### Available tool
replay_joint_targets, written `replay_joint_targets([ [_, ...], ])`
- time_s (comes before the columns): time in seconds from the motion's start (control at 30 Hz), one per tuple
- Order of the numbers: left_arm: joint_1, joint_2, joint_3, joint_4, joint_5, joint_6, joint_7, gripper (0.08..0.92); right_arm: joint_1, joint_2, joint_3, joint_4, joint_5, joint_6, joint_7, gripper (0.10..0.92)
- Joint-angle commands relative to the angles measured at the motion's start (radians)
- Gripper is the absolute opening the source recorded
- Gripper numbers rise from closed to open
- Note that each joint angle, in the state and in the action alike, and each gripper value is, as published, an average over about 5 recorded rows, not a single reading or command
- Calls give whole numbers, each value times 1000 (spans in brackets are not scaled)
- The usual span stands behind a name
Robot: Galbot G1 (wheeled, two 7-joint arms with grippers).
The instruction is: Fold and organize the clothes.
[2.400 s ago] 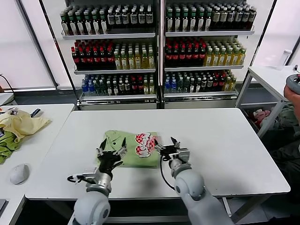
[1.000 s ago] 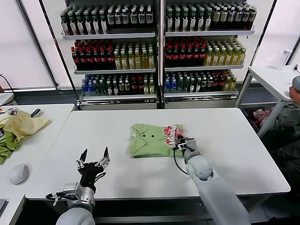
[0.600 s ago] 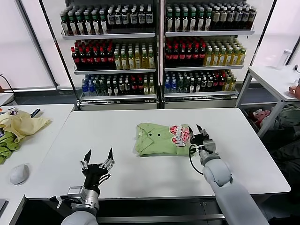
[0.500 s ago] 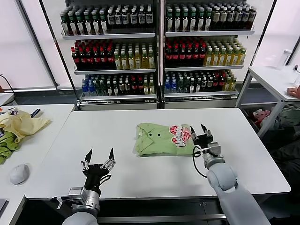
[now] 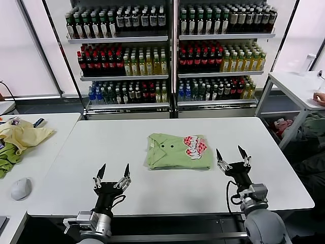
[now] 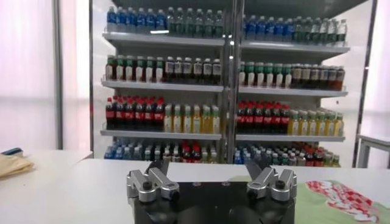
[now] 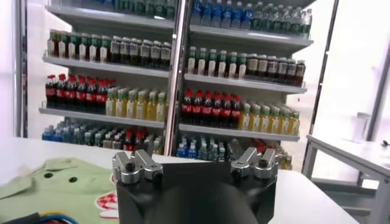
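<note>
The light green shirt lies folded into a neat rectangle on the white table, collar to the left and red-and-white print to the right. It also shows in the right wrist view and at the edge of the left wrist view. My right gripper is open and empty, raised just right of the shirt and clear of it. My left gripper is open and empty near the table's front edge, left of the shirt.
A side table at the left holds a pale yellow cloth, a darker green cloth and a white mouse. Shelves of bottles stand behind. Another white table and a person's hand are at the right.
My right gripper has let go of the shirt's right edge and drawn back toward the front right. My left gripper has risen slightly. The shirt stays folded in place.
</note>
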State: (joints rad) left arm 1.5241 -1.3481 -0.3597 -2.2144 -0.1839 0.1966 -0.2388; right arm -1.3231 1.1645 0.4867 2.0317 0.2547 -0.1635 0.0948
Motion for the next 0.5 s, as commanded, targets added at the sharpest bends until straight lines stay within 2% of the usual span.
replay_joint_targets([
  [0.03, 50, -2, -1, -36, 36, -14, 38, 823, -147, 28, 63, 114, -17, 56, 5, 823],
  [0.5, 73, -7, -3, -56, 67, -16, 47, 823, -133, 49, 38, 112, -29, 34, 12, 823],
])
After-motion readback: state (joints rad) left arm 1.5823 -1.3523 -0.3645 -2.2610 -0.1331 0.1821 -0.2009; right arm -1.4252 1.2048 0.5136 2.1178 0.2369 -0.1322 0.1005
